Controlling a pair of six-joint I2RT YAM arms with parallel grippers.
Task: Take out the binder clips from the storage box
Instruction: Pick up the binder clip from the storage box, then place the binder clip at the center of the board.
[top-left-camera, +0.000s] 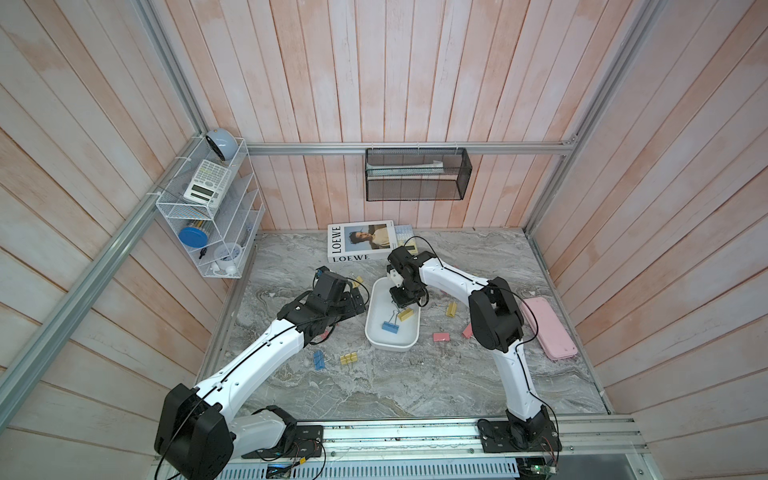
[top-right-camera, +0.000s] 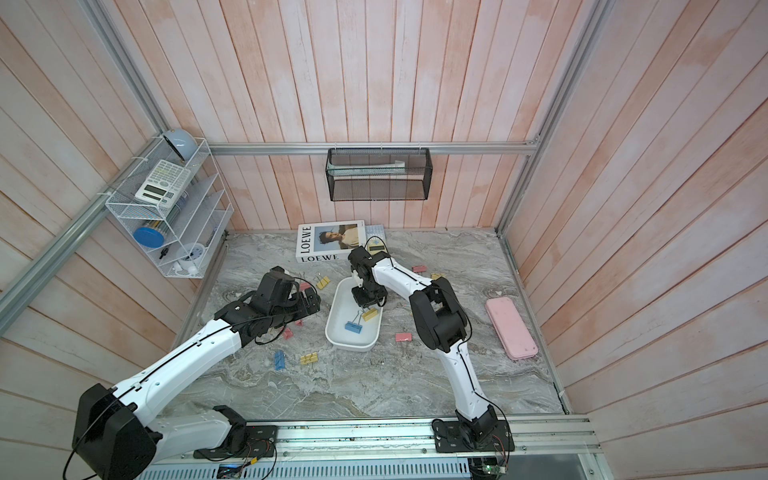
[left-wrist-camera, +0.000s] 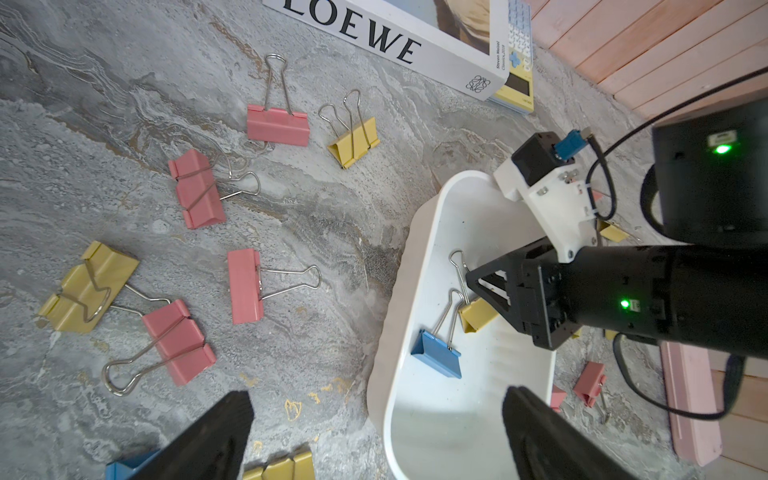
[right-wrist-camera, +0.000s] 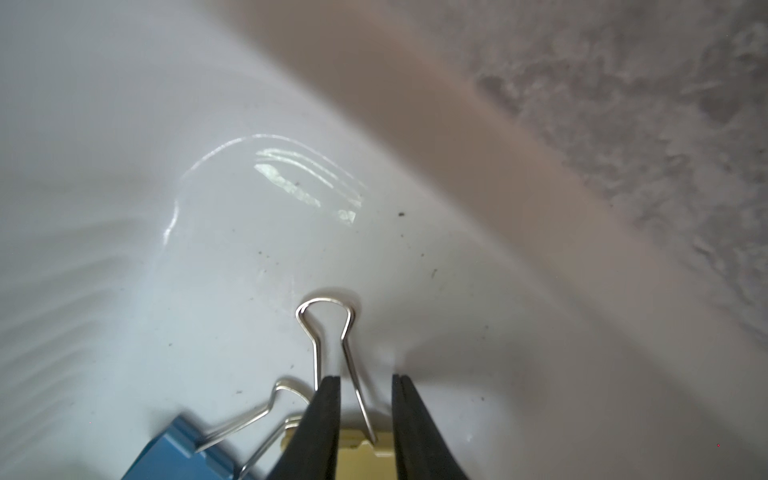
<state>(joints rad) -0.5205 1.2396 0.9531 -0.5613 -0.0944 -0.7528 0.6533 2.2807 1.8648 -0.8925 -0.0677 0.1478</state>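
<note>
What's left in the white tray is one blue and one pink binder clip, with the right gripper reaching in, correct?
Not pink: the left wrist view shows a blue binder clip and a yellow binder clip in the storage box, with the right gripper reaching in.

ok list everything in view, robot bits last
storage box: 1, white, table centre
clips in box: 2, blue clip and yellow clip
clips on table: ten plus, pink, yellow, blue, around box
book: 1, white, table back
calculator: 1, yellow and blue, beside book
case: 1, pink, table right
mesh basket: 1, black, back wall
wire rack: 1, white, left wall
left pincer: 1, black, open beside box
right pincer: 1, black, in box, jaws astride yellow clip's handle
</note>
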